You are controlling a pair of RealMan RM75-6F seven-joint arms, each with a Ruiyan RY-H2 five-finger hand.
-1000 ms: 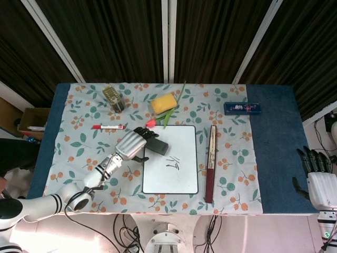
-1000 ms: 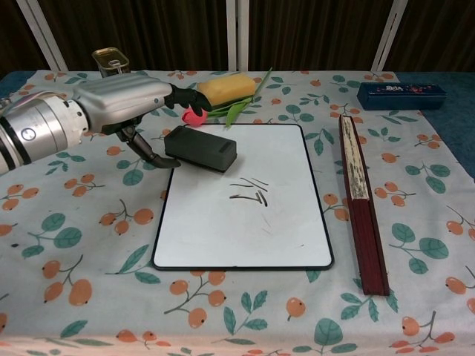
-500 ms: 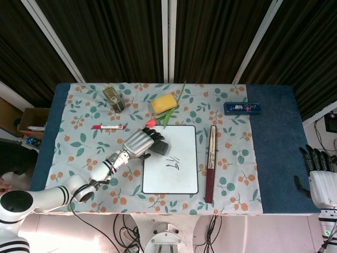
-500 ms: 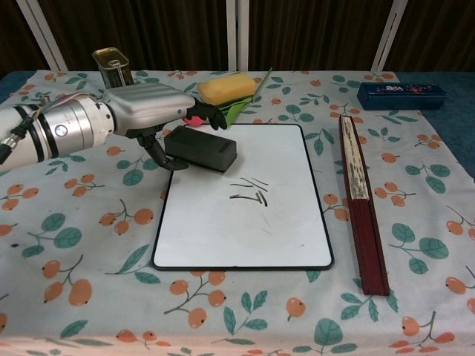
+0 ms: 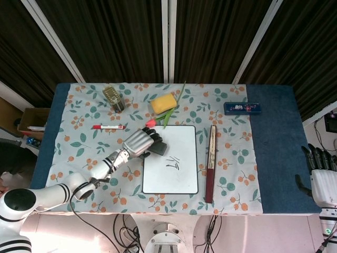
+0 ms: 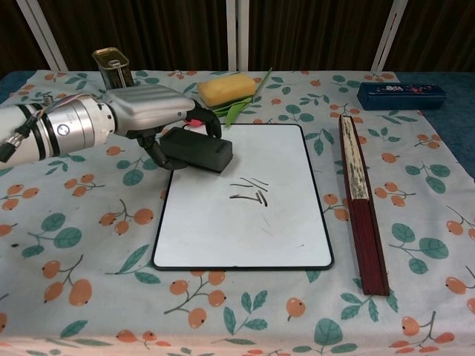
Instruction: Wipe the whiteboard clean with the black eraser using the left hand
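The whiteboard [image 5: 171, 174] [image 6: 245, 230] lies flat mid-table with a few black pen marks [image 6: 250, 190] near its middle. The black eraser [image 5: 158, 148] [image 6: 202, 150] sits on the board's top left corner. My left hand [image 5: 138, 143] [image 6: 152, 110] reaches in from the left and grips it, fingers curled over its far edge and thumb against its near left side. My right hand [image 5: 322, 176] hangs off the table's right edge, fingers straight and apart, holding nothing.
Behind the board lie a yellow sponge [image 6: 226, 89], a red flower with a green stem [image 5: 151, 123] and a tin can [image 6: 113, 62]. A red marker [image 5: 108, 127] lies to the left. A folded fan [image 6: 362, 200] runs along the board's right side; a blue case [image 6: 401, 94] is far right.
My left hand moved down over the eraser and closed its fingers around it. The eraser shifted slightly left. The right hand barely moved.
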